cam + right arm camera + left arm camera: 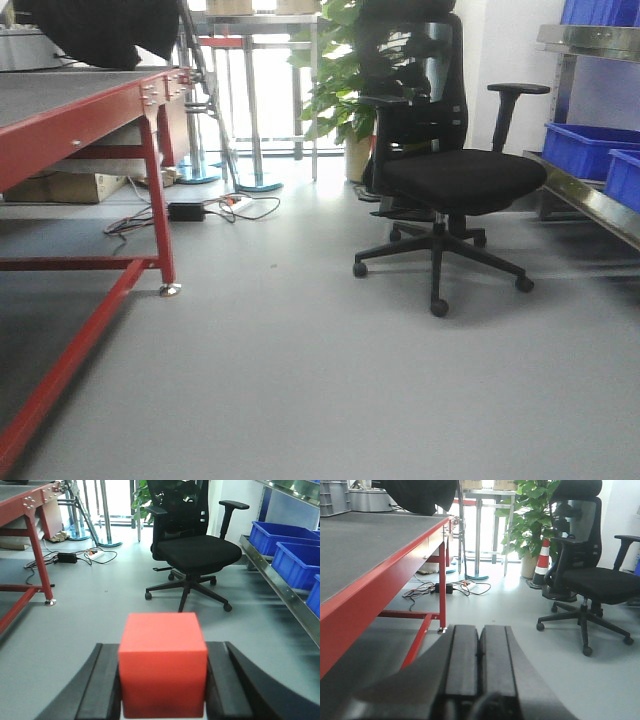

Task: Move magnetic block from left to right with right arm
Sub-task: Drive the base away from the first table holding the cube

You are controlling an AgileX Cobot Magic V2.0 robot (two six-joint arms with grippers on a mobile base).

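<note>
While the black left gripper [479,667] sits closed and empty, the black right gripper [163,682] clamps opposite flat faces of the small matte red-orange cube [163,662] (probably light, rigid, slippery) at lower centre.

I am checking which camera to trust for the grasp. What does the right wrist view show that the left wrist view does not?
Only the right wrist view: the magnetic block clamped in the right tool, and blue bins on a shelf. Only the left wrist view: the left tool shut on nothing, and a striped cone by the plant. Both: the black office chair, the red table and floor cables.
</note>
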